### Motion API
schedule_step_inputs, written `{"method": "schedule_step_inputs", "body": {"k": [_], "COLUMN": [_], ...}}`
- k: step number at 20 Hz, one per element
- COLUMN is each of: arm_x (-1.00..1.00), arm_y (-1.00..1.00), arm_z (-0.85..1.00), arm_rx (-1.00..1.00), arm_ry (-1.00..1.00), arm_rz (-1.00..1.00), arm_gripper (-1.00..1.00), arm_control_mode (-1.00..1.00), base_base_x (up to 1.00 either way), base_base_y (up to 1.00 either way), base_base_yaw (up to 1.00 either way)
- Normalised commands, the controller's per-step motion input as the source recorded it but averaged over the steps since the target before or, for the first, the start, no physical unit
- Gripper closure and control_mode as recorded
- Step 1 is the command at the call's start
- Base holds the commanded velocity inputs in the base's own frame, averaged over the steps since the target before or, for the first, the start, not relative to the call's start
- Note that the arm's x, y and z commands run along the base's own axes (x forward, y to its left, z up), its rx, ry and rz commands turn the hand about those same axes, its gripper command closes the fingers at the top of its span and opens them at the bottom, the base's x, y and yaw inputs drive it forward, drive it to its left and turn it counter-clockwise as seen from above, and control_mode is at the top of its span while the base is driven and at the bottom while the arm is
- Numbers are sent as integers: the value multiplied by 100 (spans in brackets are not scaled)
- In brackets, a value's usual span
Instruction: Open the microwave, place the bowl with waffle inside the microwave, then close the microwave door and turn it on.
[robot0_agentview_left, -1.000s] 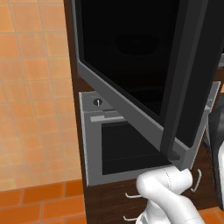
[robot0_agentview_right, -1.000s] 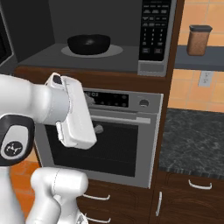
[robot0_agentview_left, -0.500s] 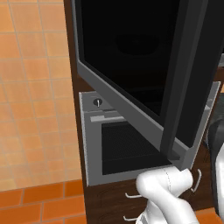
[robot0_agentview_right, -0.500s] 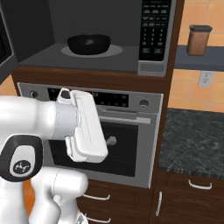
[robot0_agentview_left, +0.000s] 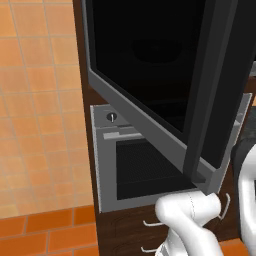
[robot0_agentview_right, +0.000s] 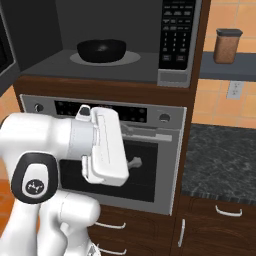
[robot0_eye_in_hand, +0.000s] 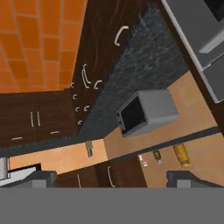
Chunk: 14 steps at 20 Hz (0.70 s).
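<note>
The microwave (robot0_agentview_right: 115, 75) stands open, and the dark bowl (robot0_agentview_right: 101, 49) rests on the turntable inside its cavity. I cannot make out the waffle in it. The microwave door (robot0_agentview_left: 150, 75) is swung wide out, its dark bar handle (robot0_agentview_left: 207, 85) near me; its edge (robot0_agentview_right: 5, 45) also shows at the left. My white hand (robot0_agentview_right: 104, 147) hangs below the cavity, in front of the oven, well apart from the bowl. In the hand view my gripper (robot0_eye_in_hand: 114, 180) is open, with nothing between the fingertips (robot0_eye_in_hand: 41, 177).
A silver oven (robot0_agentview_right: 150, 165) with knobs sits under the microwave. To its right lies a dark stone counter (robot0_agentview_right: 220, 160) over drawers, with a brown canister (robot0_agentview_right: 227, 46) on a shelf above. The hand view shows a grey open box (robot0_eye_in_hand: 146, 111) on a dark counter.
My hand has swung to the right across the oven front and turned. The bowl and the open door have not moved.
</note>
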Motion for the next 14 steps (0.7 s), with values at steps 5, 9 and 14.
{"method": "schedule_step_inputs", "body": {"k": [5, 9, 14], "arm_x": [0, 0, 0], "arm_y": [-5, 0, 0], "arm_z": [-21, -24, -35], "arm_rx": [-11, -10, -13], "arm_ry": [-9, -13, -16], "arm_rz": [-8, -6, -6], "arm_gripper": [-100, -100, -100], "arm_control_mode": [-100, -100, -100], "base_base_x": [0, 0, 0], "base_base_y": [0, 0, 0], "base_base_yaw": [0, 0, 0]}}
